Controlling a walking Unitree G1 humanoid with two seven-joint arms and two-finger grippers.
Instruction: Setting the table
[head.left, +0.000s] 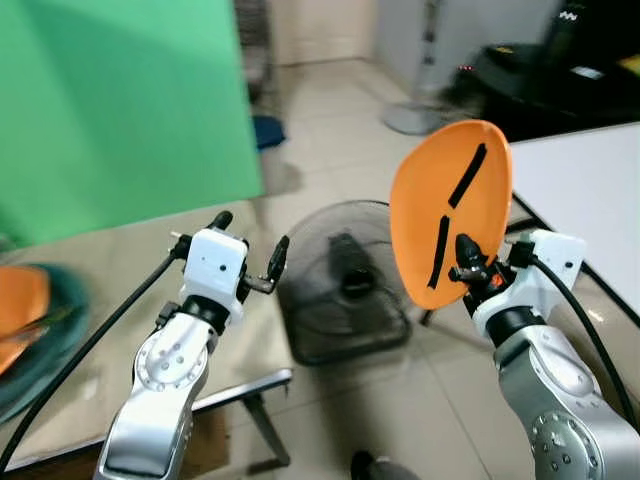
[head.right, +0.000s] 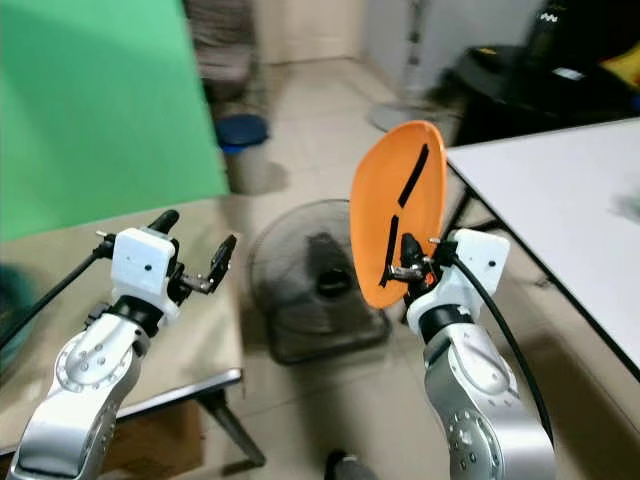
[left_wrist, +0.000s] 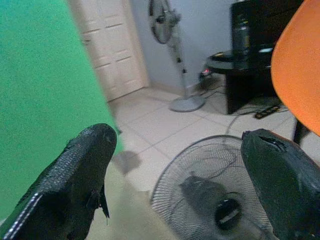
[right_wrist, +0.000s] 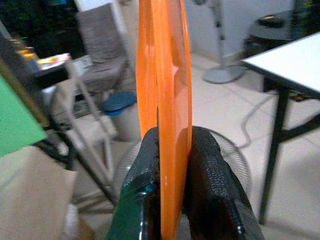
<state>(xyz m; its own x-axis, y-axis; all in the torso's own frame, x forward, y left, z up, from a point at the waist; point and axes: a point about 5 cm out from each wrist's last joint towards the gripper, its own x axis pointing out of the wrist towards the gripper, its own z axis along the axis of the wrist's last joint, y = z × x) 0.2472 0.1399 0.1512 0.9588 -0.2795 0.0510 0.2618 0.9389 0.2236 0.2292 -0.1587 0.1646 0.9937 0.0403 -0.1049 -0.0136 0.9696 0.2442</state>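
Note:
My right gripper (head.left: 466, 262) is shut on the lower rim of an orange plate (head.left: 450, 210), held upright on edge above the floor. In the right wrist view both fingers (right_wrist: 212, 180) pinch the orange plate (right_wrist: 165, 100) edge-on. My left gripper (head.left: 250, 250) is open and holds nothing, raised over the corner of a beige table (head.left: 120, 300). Its two black fingers (left_wrist: 75, 175) stand wide apart in the left wrist view. A white table (head.left: 585, 190) stands to the right.
A black fan (head.left: 345, 285) stands on the tiled floor between my arms. A green screen (head.left: 120, 110) stands at the left. Orange and teal dishes (head.left: 30, 320) sit blurred at the beige table's left edge. A dark cabinet (head.left: 540, 75) and a standing fan base (head.left: 415, 115) are farther back.

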